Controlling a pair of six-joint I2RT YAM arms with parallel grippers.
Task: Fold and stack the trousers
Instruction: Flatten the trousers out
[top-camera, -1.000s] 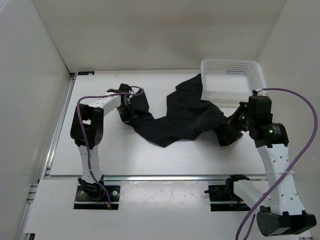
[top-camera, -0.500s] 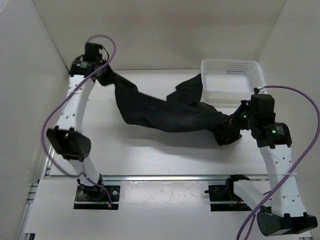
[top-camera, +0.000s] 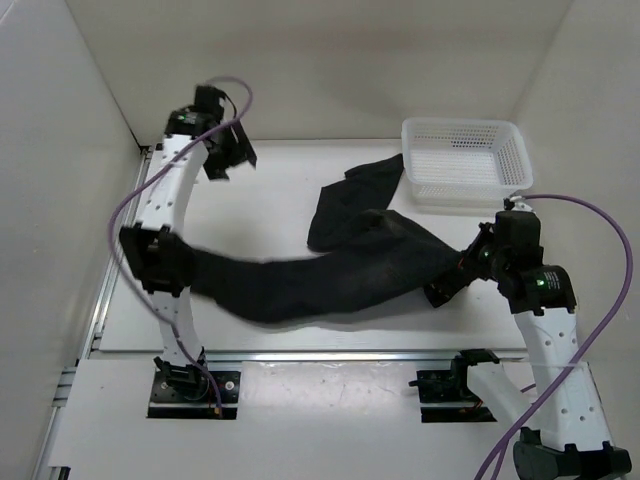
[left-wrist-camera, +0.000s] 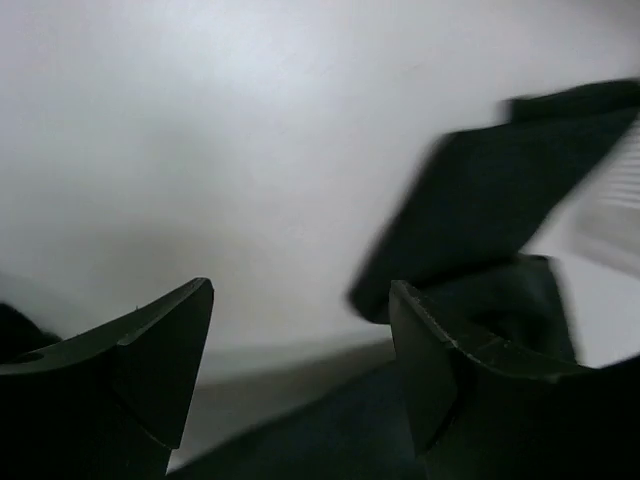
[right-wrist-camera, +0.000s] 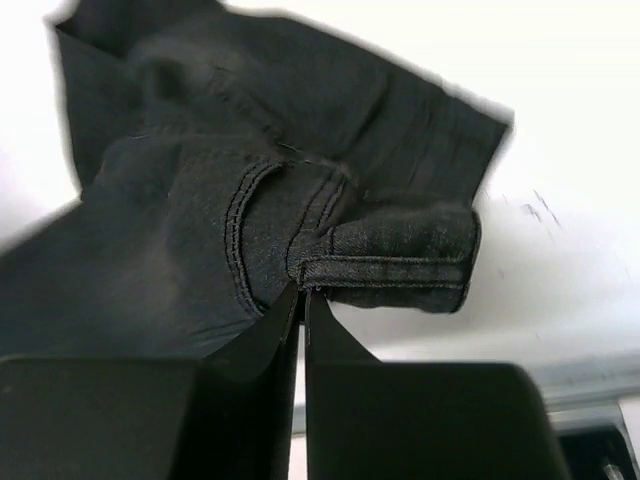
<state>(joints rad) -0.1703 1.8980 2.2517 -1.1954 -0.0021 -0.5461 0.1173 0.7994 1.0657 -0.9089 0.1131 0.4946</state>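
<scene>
Black fabric: the trousers (top-camera: 330, 285) lie crumpled on the desk (top-camera: 270, 210), not yet folded. One leg runs along the near side, from under the elbow of the left arm (top-camera: 155, 262) across to the right gripper (top-camera: 447, 288). The other leg bends toward the far side and ends just beside the white basket (top-camera: 462, 188); touching or not, cannot tell.

Right gripper: fingers pressed together on a stitched edge, hem or waistband, with a thick bunch of cloth beyond it. The right wrist view shows the seam right at the fingertips.

Left gripper (top-camera: 228, 152): raised at the far left corner, well apart from the cloth, fingers spread, nothing between them. The left wrist view is blurred.

Step in hand, as I judge it: flattening the garment before the first fold.

Notes for doing it well:
- Use the right pinch as the anchor. It sits at the very edge, so a hard tug may slip it.
- Bring the left gripper down on the free end of the near leg and take the hem itself, not a mid-leg wrinkle.
- Draw the two ends apart gently, low over the desk, until the creases go.
- Pull the far leg clear of the basket and lay it on the near one, edges matched, before halving.
- Soft cloth will likely sag and drag, so lift only enough to clear.
</scene>
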